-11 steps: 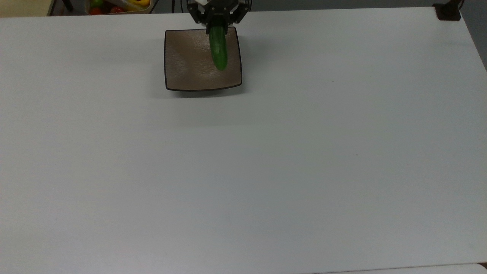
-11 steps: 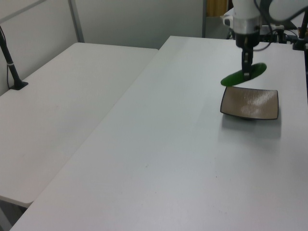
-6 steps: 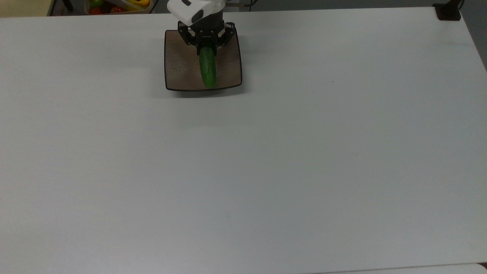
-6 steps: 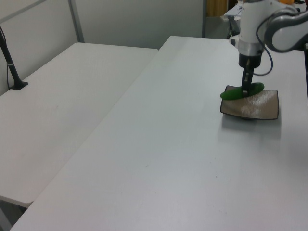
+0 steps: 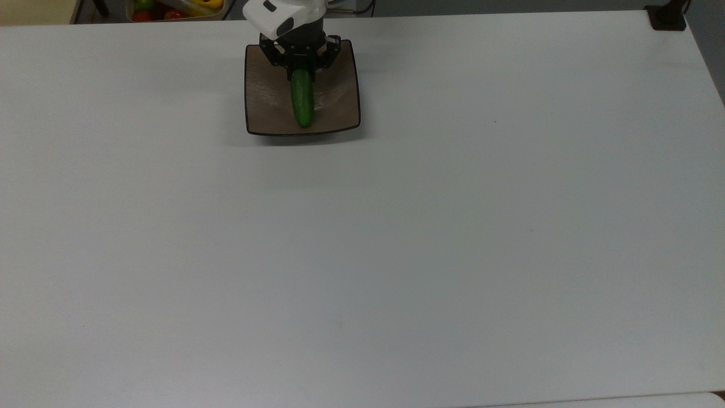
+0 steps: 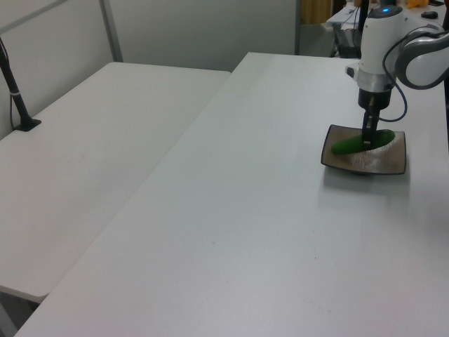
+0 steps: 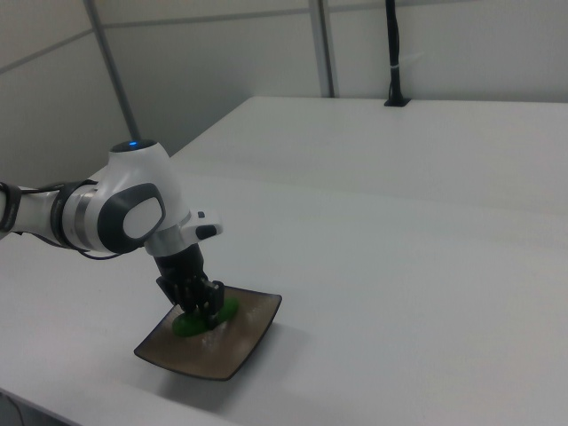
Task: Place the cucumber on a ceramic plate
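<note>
The cucumber [image 5: 302,103], dark green and smooth, lies lengthwise across the middle of the square brown ceramic plate [image 5: 266,96] near the far edge of a white table [image 5: 396,226]. The gripper [image 5: 301,67] reaches down from a white arm and its fingers are closed narrowly on the cucumber's middle. No writing is readable; a bin of colourful produce [image 5: 170,8] sits beyond the table at the top view's upper left.
</note>
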